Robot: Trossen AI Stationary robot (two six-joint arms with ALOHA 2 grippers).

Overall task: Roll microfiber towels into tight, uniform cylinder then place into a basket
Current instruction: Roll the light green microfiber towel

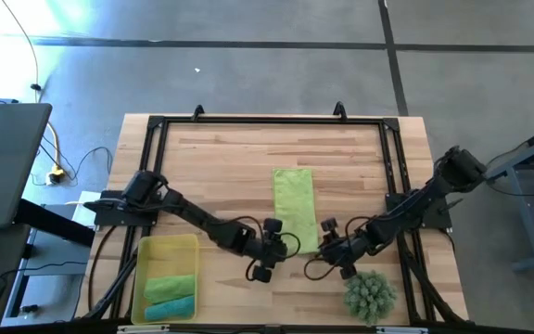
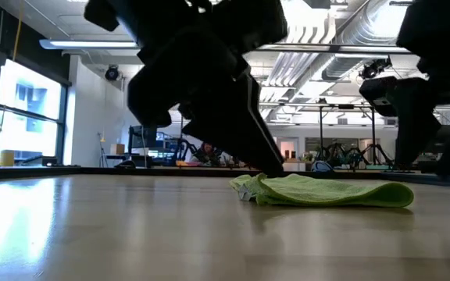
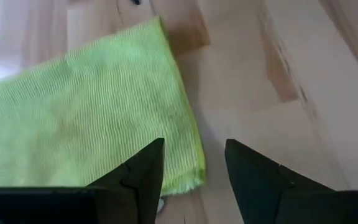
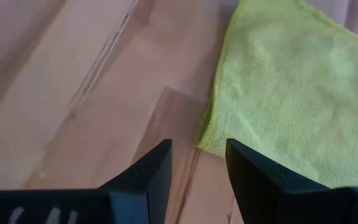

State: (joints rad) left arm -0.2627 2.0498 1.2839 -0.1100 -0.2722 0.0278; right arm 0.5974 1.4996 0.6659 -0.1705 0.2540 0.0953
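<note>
Presently, flat towel: a lime green microfiber towel (image 1: 294, 208) is laid out unrolled on the table (image 1: 221, 162), folded into a narrow strip, between the two grippers at its near end.
Long axis: the strip is seen to run from the near edge of the table toward the far edge; its near short edge is the one faced by both grippers.
Left gripper: the left gripper (image 3: 194, 163) is held just beside the near left corner of the strip, fingers parted by a moderate gap, nothing gripped.
Right gripper: the right gripper (image 4: 197, 163) is held at the near right corner, fingers likewise apart and empty.
Step in hand: the rolling of the last towel is judged to be at its start, with no turn of cloth yet made.
Next move: the near edge would need to be pinched at both corners evenly and turned over toward the far end, so that the cylinder stays tight and straight.
Basket: the yellow basket (image 1: 148, 252) sits at the near left; a green roll (image 1: 170, 287) and a teal roll (image 1: 171, 308) are already lying in it.
Plant: a spiky green plant (image 1: 371, 294) stands near the right arm.
</note>
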